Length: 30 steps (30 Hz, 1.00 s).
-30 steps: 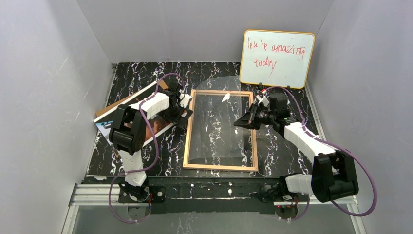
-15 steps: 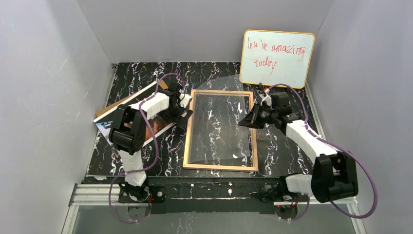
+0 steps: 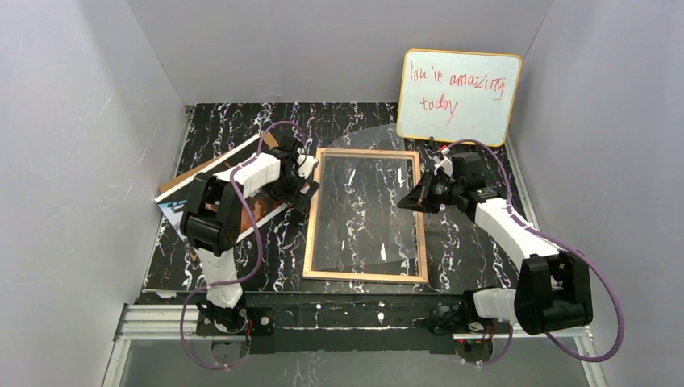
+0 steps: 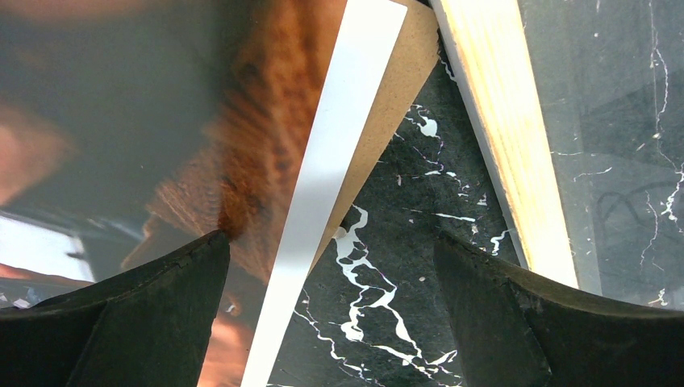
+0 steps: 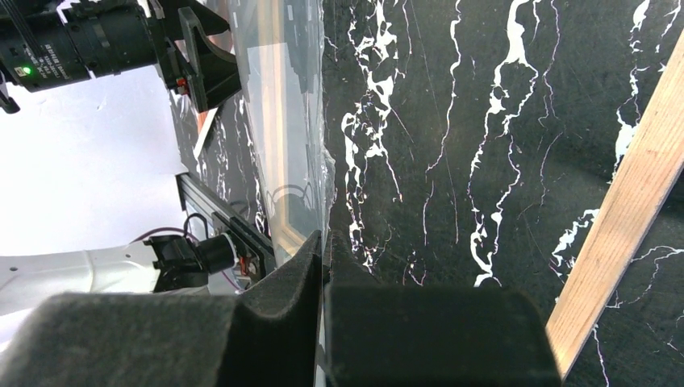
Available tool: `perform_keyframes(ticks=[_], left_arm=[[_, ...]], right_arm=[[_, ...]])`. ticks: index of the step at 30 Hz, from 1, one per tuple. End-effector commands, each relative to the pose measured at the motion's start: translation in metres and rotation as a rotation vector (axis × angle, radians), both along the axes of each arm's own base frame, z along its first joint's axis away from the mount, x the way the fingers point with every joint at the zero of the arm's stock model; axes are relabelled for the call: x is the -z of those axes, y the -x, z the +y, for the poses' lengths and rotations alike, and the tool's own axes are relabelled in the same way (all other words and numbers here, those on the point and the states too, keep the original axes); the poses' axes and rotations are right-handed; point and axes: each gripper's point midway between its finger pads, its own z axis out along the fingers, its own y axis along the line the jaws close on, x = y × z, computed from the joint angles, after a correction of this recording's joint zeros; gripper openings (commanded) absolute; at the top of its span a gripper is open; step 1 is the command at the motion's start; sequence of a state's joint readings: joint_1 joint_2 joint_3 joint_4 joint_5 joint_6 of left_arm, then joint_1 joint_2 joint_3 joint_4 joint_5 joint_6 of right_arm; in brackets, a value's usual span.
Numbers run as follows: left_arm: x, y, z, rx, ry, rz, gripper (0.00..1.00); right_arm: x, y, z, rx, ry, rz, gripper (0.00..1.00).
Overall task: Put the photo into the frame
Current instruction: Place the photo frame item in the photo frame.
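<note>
Though clear, glinting pane (image 3: pixel 363 201); wooden frame (image 4: pixel 508 137)

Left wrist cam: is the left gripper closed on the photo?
No, the left gripper is wide open, its jaws standing apart above a corner of the photo.

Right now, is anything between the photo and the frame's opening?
Yes. The clear pane, pinched by the shut right hand, lies across the thin tan wooden frame. The glossy dark white-bordered photo sits left of it, under the open left hand.
</note>
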<state>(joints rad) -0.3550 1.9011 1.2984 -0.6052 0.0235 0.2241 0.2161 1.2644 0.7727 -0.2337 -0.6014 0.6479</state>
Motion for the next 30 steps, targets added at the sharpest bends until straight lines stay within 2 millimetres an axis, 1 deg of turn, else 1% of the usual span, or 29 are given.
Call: perform_keyframes(ticks=[1,5,11,20,30], left_arm=[[0.013,0.021,0.005,-0.002,-0.001,0.08,0.96],[0.013,0.021,0.006,0.0,-0.006,0.079,0.96],[0.015,0.022,0.008,0.001,-0.013,0.082,0.96],[0.014,0.021,0.008,0.003,-0.014,0.078,0.96],[0.016,0.021,0.01,0.003,-0.025,0.079,0.96]], right_arm=[[-0.009,-0.006,0.003,-0.001,-0.026,-0.045,0.08],[-0.006,-0.005,0.004,-0.002,-0.037,-0.031,0.08],[-0.005,-0.006,-0.001,0.013,-0.001,-0.038,0.06],[0.007,-0.003,-0.005,0.017,0.027,-0.005,0.04],[0.016,-0.004,-0.012,0.026,0.088,0.013,0.02]])
